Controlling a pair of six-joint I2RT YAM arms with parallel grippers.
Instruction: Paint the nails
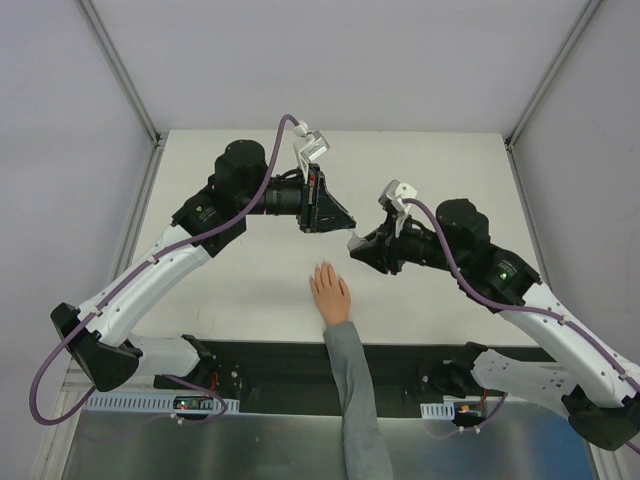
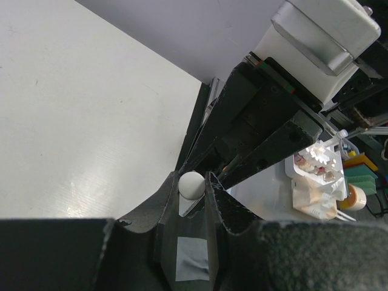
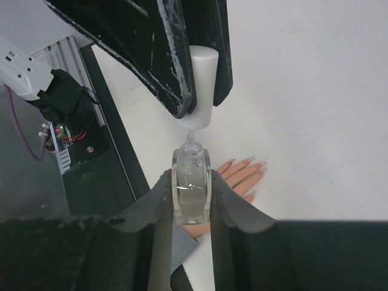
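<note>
Pinching a white cap (image 3: 203, 85) between its two fingers, the left gripper (image 3: 203, 108) hangs over the middle of the table (image 1: 250, 300); in the left wrist view the cap's round end shows squeezed in the narrow gap between the black fingers.

Right gripper (image 3: 192, 203): jaws pressed against the two flat sides of a small clear bottle (image 3: 192, 188); bottle neck points toward the cap.

Cap and bottle: apart, the cap's lower end clear of the neck; a thin pale stem (image 3: 190, 134) runs from the cap down to the neck opening; whether its tip sits inside the bottle cannot be told.

Grippers: nose to nose in the top view, left one farther from the bases, right one just beside it and nearer.

Hand (image 1: 330, 292): pale peach-pink, lying flat on the table between the two arms, fingers together and pointing away from the bases; grey sleeve (image 1: 352, 390) runs back over the near edge.

Nails (image 3: 260, 165): at the fingertips, pale and close in colour to the skin; they lie on the table near the bottle, untouched by either gripper; any coating cannot be told.
</note>
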